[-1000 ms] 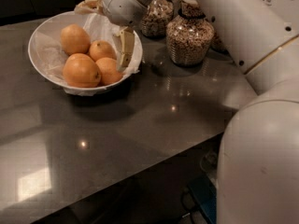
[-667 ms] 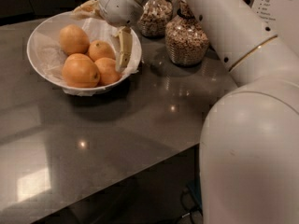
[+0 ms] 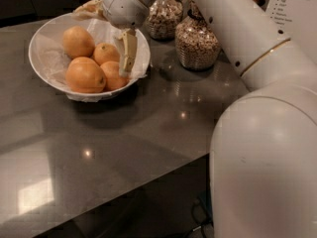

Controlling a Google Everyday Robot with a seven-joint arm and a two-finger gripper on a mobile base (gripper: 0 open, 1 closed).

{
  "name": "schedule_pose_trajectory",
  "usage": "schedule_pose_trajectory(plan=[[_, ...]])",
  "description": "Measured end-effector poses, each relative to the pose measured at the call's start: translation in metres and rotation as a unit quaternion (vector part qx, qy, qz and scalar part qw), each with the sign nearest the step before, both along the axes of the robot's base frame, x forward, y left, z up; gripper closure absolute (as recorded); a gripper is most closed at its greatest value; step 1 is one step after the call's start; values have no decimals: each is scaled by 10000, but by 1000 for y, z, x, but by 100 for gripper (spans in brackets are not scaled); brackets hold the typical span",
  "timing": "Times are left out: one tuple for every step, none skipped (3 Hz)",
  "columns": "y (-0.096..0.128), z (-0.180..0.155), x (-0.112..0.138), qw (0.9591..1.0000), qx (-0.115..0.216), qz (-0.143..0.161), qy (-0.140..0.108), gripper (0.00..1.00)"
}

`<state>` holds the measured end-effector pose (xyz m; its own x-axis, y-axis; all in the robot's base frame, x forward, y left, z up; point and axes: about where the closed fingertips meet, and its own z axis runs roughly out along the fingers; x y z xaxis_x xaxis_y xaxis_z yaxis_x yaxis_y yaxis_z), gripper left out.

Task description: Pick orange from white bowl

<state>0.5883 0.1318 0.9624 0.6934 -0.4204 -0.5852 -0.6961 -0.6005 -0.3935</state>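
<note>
The white bowl with crinkled paper lining stands at the back left of the dark counter. It holds several oranges: one at the back left, a smaller one in the middle, a big one in front and one at the right. My gripper hangs from the white wrist over the bowl's right side, pointing down. It sits just right of the middle orange and right above the right one. It holds nothing that I can see.
Two glass jars of cereal stand behind and to the right of the bowl, one close to my wrist and one further right. My white arm fills the right side of the view. A printed sign stands at the far right.
The gripper has moved a little left, closer to the oranges on the bowl's right side. My arm has swung further into view on the right. The oranges have not moved.
</note>
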Motion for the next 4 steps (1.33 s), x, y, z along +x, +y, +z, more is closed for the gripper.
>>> schedule_pose_trajectory(plan=[[7,-7,-4,9998,-176,43,52,0],[10,-21,-12,9971,-751,-134,38,0],[17,-26,-11,9945,-993,-317,-93,0],[17,-26,-11,9945,-992,-317,-93,0]])
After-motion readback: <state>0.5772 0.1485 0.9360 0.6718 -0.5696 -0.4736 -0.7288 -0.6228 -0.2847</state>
